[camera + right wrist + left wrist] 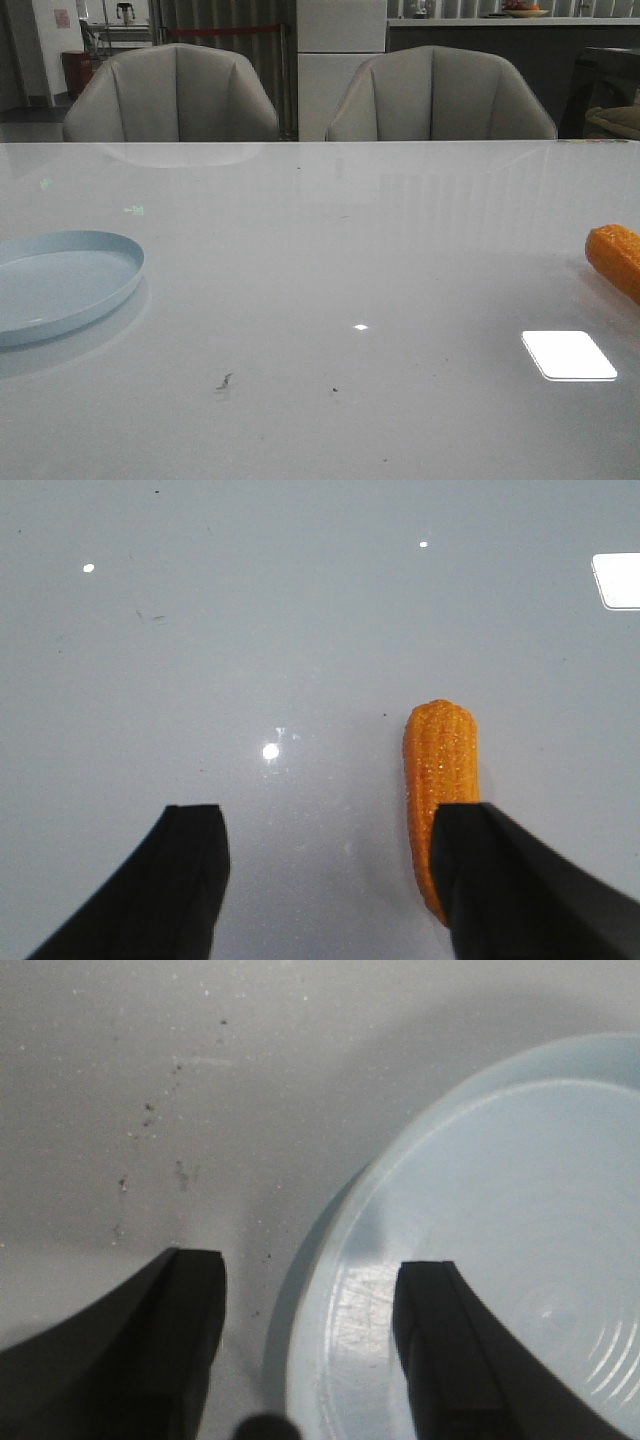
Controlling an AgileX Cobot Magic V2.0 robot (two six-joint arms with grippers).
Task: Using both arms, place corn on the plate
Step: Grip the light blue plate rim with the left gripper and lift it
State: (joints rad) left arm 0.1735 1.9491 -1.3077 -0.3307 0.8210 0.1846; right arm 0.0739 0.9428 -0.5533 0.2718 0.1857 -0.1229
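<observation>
Corn far right of plate (both grippers open)

Glossy grey table bouncing back a bright ceiling light glare, two beige padded chairs behind it, dim room.

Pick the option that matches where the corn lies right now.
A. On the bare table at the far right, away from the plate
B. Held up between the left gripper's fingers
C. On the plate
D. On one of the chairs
A. The front view shows the corn lying on the table at the right edge, while the plate sits far left with nothing on it.
</observation>
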